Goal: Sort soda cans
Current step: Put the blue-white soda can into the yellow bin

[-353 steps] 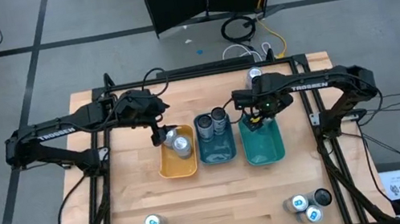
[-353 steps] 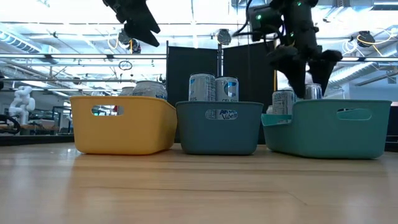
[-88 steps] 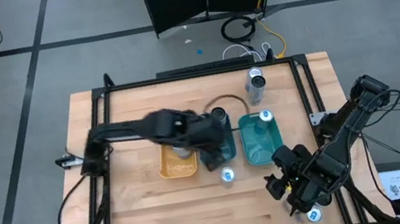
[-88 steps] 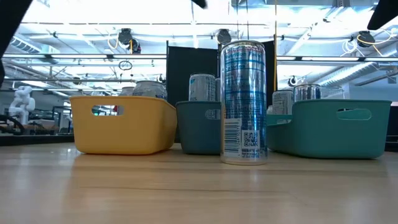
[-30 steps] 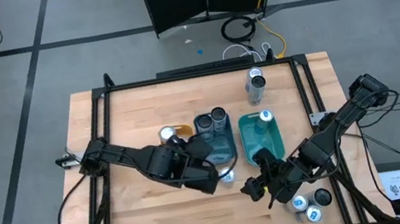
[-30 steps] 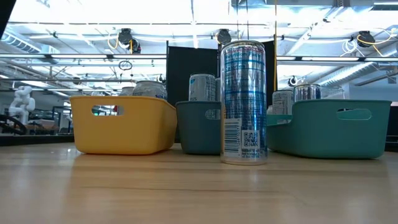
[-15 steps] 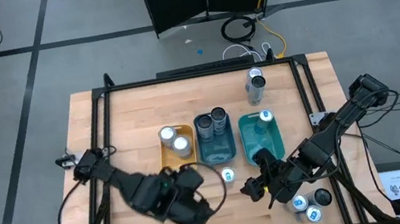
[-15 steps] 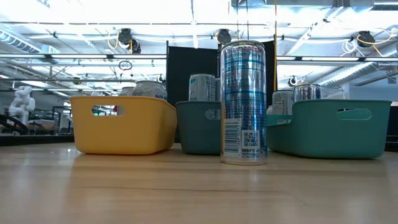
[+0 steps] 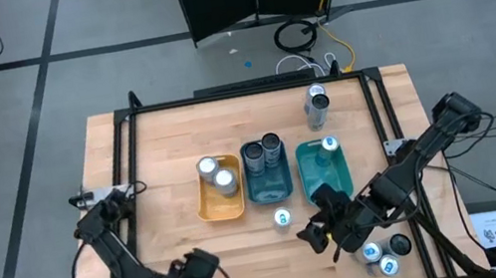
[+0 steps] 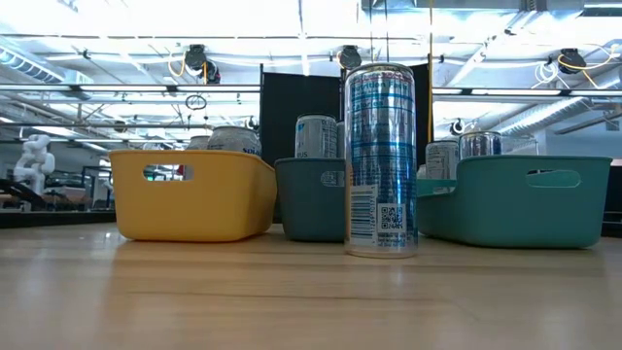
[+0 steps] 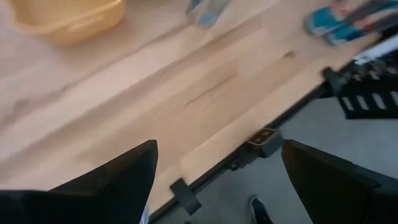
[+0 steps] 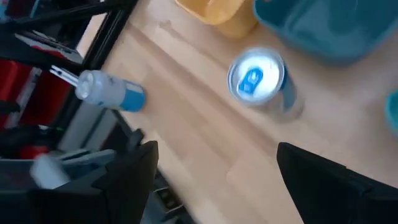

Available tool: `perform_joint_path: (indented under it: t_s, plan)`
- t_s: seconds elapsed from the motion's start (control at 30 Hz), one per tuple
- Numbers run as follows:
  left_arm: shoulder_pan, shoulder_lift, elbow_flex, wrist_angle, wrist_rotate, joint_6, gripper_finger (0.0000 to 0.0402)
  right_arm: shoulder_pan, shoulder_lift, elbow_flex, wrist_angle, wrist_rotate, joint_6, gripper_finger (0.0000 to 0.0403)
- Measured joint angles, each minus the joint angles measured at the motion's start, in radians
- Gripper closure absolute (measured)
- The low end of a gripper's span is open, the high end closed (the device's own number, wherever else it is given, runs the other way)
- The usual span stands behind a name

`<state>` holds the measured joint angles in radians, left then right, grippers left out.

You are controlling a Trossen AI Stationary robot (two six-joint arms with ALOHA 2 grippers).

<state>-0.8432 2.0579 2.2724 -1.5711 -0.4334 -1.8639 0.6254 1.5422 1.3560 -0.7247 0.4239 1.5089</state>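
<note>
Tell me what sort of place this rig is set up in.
Most likely a robotics lab or workshop hall: a wooden table on a grey floor with taped lines, cables lying behind it, and exposed ceiling ducts with a white humanoid robot in the background.

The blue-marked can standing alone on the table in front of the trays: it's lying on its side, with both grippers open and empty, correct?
Not quite. The blue-marked can stands upright, not on its side; the low view shows it erect in front of the dark teal tray. The rest holds: the left gripper and the right gripper are open and empty.
</note>
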Motion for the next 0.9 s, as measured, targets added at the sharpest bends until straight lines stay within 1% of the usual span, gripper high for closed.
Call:
perform_joint_path:
  t_s: [0.07,0.23,0.37,0.47,0.57,0.7,0.9]
  plan:
    - [-0.014,0.000,-0.039,0.000,0.024,-0.068,0.0052,0.010,0.017,0.000,-0.002,0.029,-0.055,0.0082]
    - [-0.046,-0.007,-0.168,0.001,0.115,-0.217,0.0052,0.029,0.100,0.000,-0.018,0.029,-0.077,0.0082]
    - [-0.049,-0.022,-0.231,-0.002,0.185,-0.270,0.0052,0.041,0.183,0.000,-0.030,-0.017,-0.084,0.0082]
    - [-0.048,-0.022,-0.250,0.002,0.220,-0.279,0.0052,0.048,0.229,0.000,-0.029,-0.082,-0.070,0.0082]
    - [-0.049,-0.022,-0.278,0.001,0.264,-0.307,0.0052,0.060,0.263,0.000,-0.029,-0.119,-0.032,0.0082]
    - [-0.050,-0.022,-0.315,0.007,0.355,-0.327,0.0052,0.079,0.275,0.000,-0.031,-0.117,0.024,0.0082]
    - [-0.050,-0.021,-0.364,0.155,0.361,-0.234,0.0052,0.090,0.269,0.000,-0.029,-0.111,0.026,0.0082]
